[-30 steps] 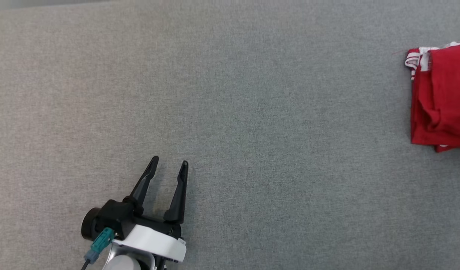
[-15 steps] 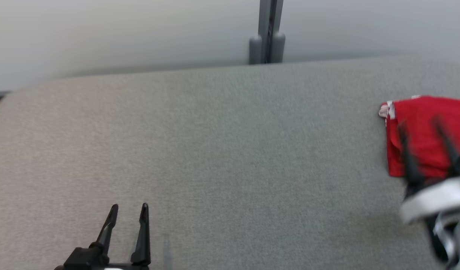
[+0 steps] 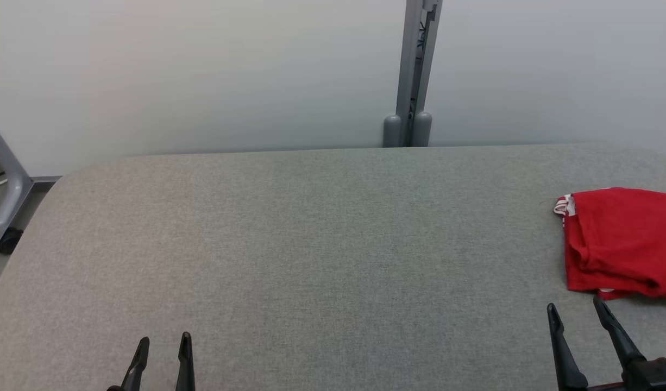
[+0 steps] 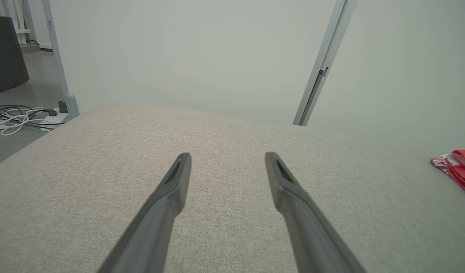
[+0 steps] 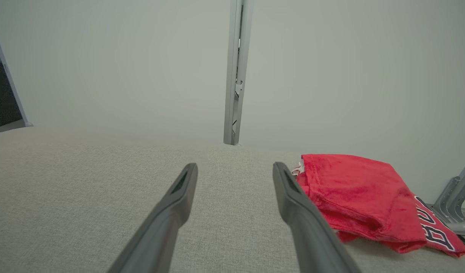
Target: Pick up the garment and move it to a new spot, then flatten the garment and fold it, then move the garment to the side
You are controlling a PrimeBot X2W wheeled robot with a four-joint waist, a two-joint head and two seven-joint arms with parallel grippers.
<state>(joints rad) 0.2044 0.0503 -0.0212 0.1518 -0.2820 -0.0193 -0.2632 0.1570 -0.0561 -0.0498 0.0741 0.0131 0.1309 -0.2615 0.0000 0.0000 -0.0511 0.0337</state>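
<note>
your left tool and right tool are apart and empty. bump the red garment and it may slide off the tabletop.

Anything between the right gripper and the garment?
Nothing visible. The right gripper is open, and its tips are just short of the near edge of the garment. There is bare grey table in the gap between them.

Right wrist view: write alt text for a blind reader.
A folded red garment lies on a grey fabric surface, just right of the open, empty right claw. A pale wall with a grey post stands behind.
</note>
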